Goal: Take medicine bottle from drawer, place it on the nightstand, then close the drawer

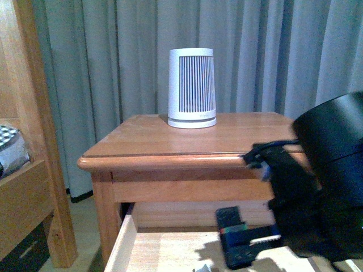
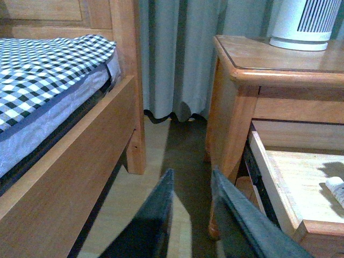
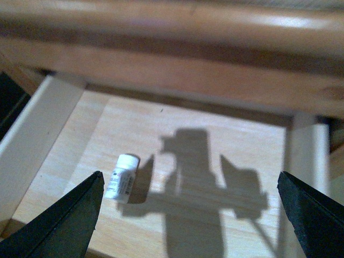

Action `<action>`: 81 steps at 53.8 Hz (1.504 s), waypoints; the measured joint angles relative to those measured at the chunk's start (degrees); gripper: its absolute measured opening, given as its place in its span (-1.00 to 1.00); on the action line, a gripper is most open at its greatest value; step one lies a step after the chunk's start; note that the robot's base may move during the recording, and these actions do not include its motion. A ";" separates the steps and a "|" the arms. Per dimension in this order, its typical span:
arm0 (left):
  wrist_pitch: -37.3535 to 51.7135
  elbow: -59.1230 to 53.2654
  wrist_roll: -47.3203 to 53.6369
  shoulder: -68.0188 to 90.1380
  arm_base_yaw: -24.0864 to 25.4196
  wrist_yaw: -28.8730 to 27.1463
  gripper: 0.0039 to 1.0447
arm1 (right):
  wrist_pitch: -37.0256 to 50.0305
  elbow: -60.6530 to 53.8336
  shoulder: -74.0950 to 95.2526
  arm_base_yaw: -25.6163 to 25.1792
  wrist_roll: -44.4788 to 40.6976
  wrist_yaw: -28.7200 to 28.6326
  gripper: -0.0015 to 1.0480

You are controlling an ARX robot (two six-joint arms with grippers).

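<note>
medicine bottle [image 3: 122,184] lies on its side in the drawer [image 3: 32,145]; probably light, rigid, smooth, apt to roll. right gripper [image 3: 189,177] hangs wide open above; best pinched across its body.

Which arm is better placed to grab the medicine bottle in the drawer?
Right. The right tool hangs open over the drawer, medicine bottle lying just below it; the left tool is outside the drawer, over the floor.

Left gripper [image 2: 192,177], fingers slightly parted, above floor [image 2: 161,156] between wooden bed frame [image 2: 75,172] and nightstand [image 2: 279,75], checked bedding [image 2: 48,70] on the frame, grey curtain [image 2: 177,54] behind, slatted white device [image 2: 303,24] on the nightstand top, drawer [image 2: 269,172] pulled out, medicine bottle [image 2: 336,188] partly visible inside.
</note>
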 joint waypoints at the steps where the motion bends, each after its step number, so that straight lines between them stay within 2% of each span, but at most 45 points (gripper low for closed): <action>1: 0.00 0.00 0.00 0.00 0.00 0.02 -0.28 | -0.17 1.70 3.04 1.29 0.02 1.27 0.87; 9: 0.00 0.00 0.00 0.00 0.00 0.00 0.41 | -3.08 11.96 17.40 6.58 0.28 5.53 0.87; 19: 0.00 0.00 0.02 0.00 0.00 0.00 0.90 | -4.39 16.83 22.75 8.00 1.11 5.57 0.87; 33: 0.00 0.00 0.04 0.00 0.00 0.00 0.88 | -8.83 21.73 27.02 9.53 5.90 4.74 0.19; 46: 0.00 0.00 0.02 0.00 0.00 0.00 0.88 | -9.09 21.94 27.36 8.31 9.35 3.32 -0.40; 65: 0.00 0.00 0.02 0.00 0.00 0.00 0.88 | -2.03 11.32 20.35 7.74 6.27 1.25 -0.42; 75: 0.00 0.00 0.02 0.00 0.00 0.00 0.88 | 4.24 5.25 5.09 6.23 -1.53 -0.44 -0.42; 81: 0.00 0.00 0.02 0.00 0.00 0.00 0.88 | 3.13 6.45 -3.48 4.46 -4.90 -2.54 -0.42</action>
